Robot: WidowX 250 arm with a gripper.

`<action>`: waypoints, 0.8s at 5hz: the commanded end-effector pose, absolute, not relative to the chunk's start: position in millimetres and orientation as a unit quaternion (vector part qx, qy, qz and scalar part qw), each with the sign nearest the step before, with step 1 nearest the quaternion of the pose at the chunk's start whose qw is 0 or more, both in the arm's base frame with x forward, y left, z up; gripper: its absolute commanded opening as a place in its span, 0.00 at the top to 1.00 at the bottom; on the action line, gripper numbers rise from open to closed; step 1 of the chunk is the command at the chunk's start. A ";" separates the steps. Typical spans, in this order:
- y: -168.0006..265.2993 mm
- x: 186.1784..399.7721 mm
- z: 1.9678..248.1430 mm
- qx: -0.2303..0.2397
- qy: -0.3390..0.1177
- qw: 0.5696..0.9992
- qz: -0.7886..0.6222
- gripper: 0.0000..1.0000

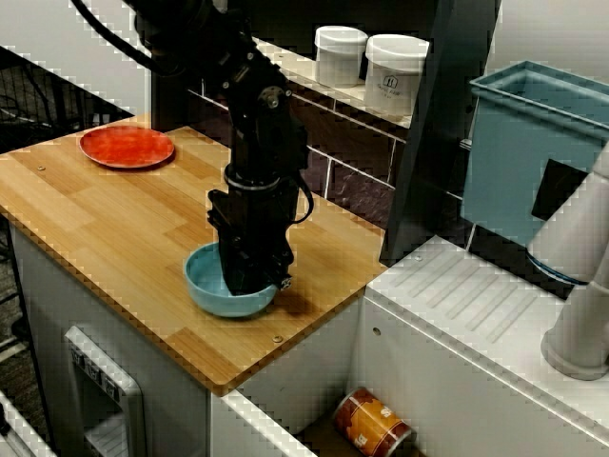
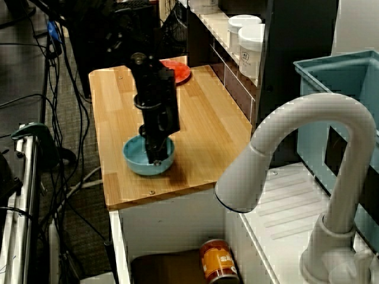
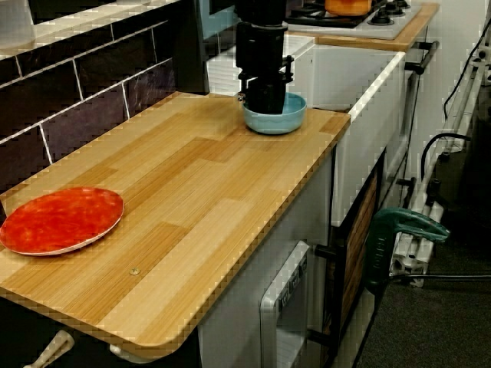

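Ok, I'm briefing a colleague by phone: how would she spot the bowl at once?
Look at the wooden counter beside the white sink. At its sink end sits a light blue bowl, the black gripper reaching into it. The only other dish, a flat red plate, lies at the far end.

Your arm (image 1: 262, 114) enters from the upper left of the frame in the side view. The wrist (image 1: 255, 181) is vertical and the gripper (image 1: 252, 271) points straight down at centre. The fingertips are hidden, so you can't read their spread.
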State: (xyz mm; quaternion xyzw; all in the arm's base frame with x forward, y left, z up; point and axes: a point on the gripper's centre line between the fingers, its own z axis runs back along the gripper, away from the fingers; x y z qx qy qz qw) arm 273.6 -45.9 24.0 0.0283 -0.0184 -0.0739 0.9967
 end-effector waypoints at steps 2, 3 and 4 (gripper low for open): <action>-38.0 311.4 46.0 0.017 -0.035 0.998 -0.045 0.83; -33.2 319.6 54.1 0.010 -0.037 0.998 -0.040 0.85; -25.2 321.1 56.9 0.008 -0.037 0.999 -0.034 0.86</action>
